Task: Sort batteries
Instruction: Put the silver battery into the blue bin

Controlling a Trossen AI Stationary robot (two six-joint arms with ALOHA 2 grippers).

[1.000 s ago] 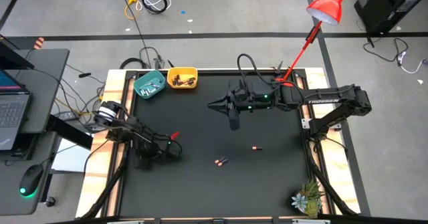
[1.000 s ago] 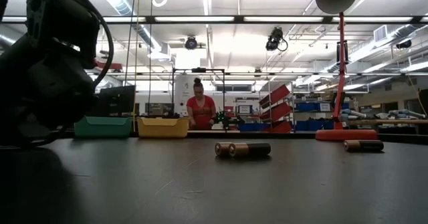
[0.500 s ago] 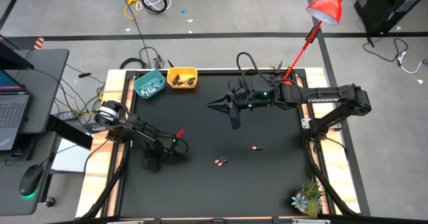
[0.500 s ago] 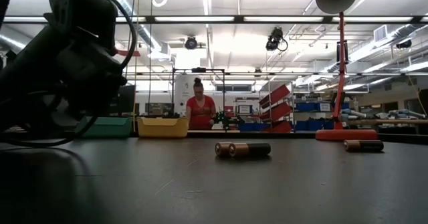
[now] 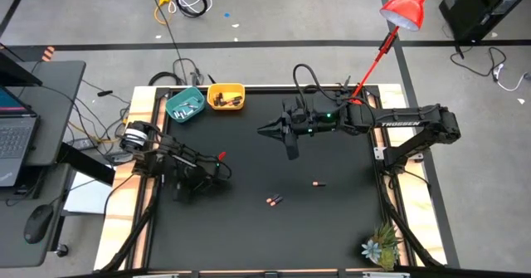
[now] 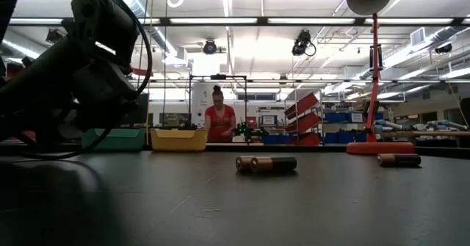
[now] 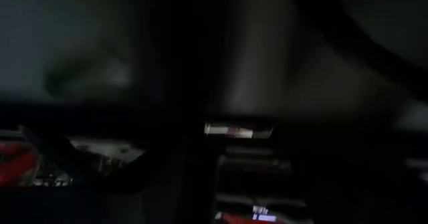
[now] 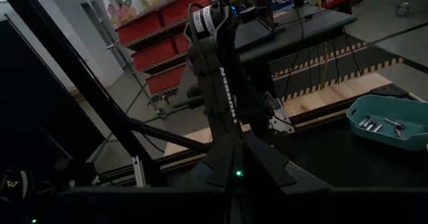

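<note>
Batteries, small dark cylinders with copper-orange ends, lie loose on the black tabletop point(image 5: 332, 220): a pair lying side by side point(image 5: 275, 200) point(image 6: 266, 164) near the middle of the front half, and a single one point(image 5: 317, 182) point(image 6: 399, 159) a little to its right and farther back. More of them sit in two small bowls at the back left corner: whitish-silver ones in the teal plastic bowl point(image 5: 185, 104) point(image 8: 386, 122), dark and copper ones in the yellow plastic bowl point(image 5: 226, 97) just beside it.

Over the left part of the tabletop, the dark left hand point(image 5: 192, 183) hangs low, well apart from the loose batteries; its wrist view is too dark to show the fingers, and from above I cannot tell whether they stand apart or together. It carries nothing that can be seen.

Above the back middle of the tabletop, the dark right hand point(image 5: 267, 131) points toward the left side. Its fingers are together and nothing is between them.

In the low view, a person in a red top point(image 6: 219, 120) stands in the room far behind the tabletop, and a red desk lamp point(image 5: 404, 7) leans over the right back corner.
</note>
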